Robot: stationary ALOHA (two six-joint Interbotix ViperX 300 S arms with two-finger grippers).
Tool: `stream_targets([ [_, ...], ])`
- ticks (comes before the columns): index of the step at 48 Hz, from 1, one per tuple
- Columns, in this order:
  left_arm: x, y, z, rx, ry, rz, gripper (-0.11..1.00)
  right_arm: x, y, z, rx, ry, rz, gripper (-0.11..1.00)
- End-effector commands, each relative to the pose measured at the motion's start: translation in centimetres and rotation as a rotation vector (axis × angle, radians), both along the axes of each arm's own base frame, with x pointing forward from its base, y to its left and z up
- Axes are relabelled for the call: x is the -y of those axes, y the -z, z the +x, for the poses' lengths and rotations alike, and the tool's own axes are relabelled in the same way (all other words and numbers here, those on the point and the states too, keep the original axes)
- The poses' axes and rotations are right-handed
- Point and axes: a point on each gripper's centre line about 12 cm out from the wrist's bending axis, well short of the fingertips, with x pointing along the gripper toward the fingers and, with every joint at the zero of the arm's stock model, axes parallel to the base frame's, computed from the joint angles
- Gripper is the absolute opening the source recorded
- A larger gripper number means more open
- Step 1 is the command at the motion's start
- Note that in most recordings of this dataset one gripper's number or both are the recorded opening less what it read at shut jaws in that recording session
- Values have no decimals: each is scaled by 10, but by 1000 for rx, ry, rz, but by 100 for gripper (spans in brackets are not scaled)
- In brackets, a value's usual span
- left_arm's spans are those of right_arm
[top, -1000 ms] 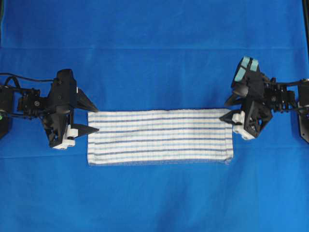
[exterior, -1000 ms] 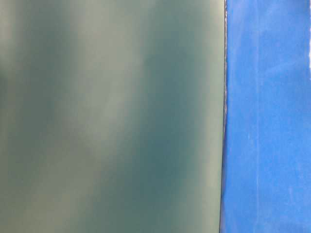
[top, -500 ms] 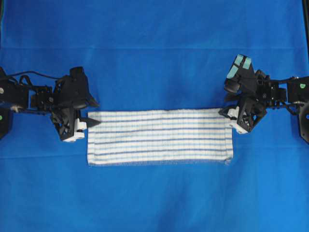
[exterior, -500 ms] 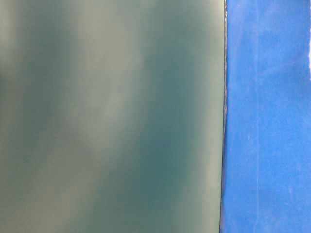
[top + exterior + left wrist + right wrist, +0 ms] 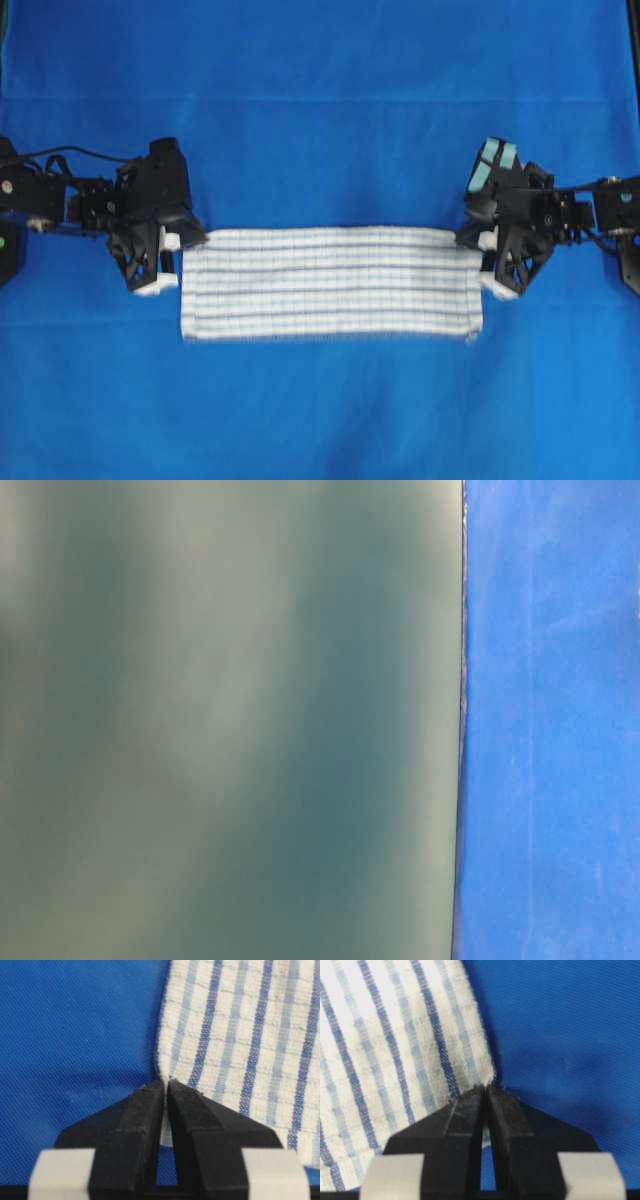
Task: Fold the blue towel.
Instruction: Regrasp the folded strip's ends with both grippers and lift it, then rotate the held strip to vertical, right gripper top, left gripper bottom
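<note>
The blue towel (image 5: pixel 330 285), white with thin blue stripes, lies flat as a long folded strip in the middle of the overhead view. My left gripper (image 5: pixel 188 247) is shut on its far left corner. In the left wrist view the gripper (image 5: pixel 166 1081) pinches the hem of the towel (image 5: pixel 240 1035) between its black fingertips. My right gripper (image 5: pixel 472 245) is shut on the far right corner. The right wrist view shows that gripper (image 5: pixel 486 1088) closed on the corner of the towel (image 5: pixel 395 1040). The table-level view does not show the towel.
A plain bright-blue sheet (image 5: pixel 320 100) covers the whole table around the towel. In the table-level view a blurred grey-green surface (image 5: pixel 230 720) fills the left, with only blue sheet (image 5: pixel 550 720) at the right.
Both grippers stood open at the towel's far corners and have now closed on them. The towel's far edge is slightly drawn in at both ends.
</note>
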Motion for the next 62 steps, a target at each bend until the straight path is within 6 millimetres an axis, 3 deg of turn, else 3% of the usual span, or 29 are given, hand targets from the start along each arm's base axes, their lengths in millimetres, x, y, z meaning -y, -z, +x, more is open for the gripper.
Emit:
stream_targets([
  [1, 2, 2, -3, -17, 9, 1, 1, -2, -3, 1, 12, -9, 0, 3],
  [12, 1, -6, 0, 0, 15, 7, 1, 4, -8, 3, 31, 13, -1, 3],
  [18, -1, -23, 5, 21, 11, 8, 1, 8, -19, 4, 55, 25, -9, 3],
  [35, 0, -92, 8, 110, 13, 7, 1, 15, -81, -3, 126, 48, -40, 3],
  [45, 1, -120, 1, 187, 10, 3, 1, 16, -118, -12, 193, 60, -50, 3],
  [52, 2, -134, -3, 233, 16, 4, 1, 17, -127, -17, 223, 51, -73, 3],
  [62, 3, -136, -2, 247, 14, -1, 1, 20, -129, -10, 244, 46, -98, 3],
])
